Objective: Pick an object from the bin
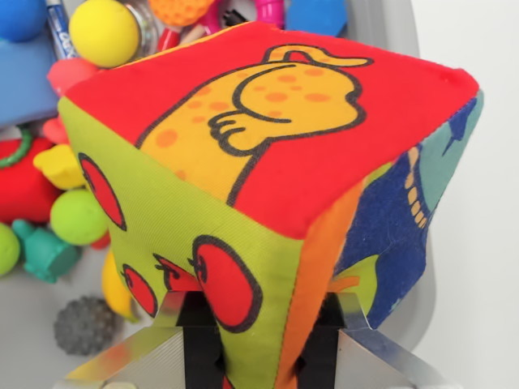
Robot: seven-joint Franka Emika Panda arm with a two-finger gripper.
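A soft fabric cube (268,162) fills most of the wrist view. Its top face is red with a yellow spotted animal, its near face is green with red spots, and its right face is blue. My gripper (259,324) is shut on the cube's lower corner, with the black pads (199,328) pressing in from both sides. The cube hangs above the grey bin (32,324), hiding much of the bin's inside.
Small toys lie in the bin at the left: a yellow ball (103,32), a green ball (79,216), a teal figure (42,251), a red plush piece (20,182), a dark spiky ball (85,324). The bin's rim (381,24) runs along the right.
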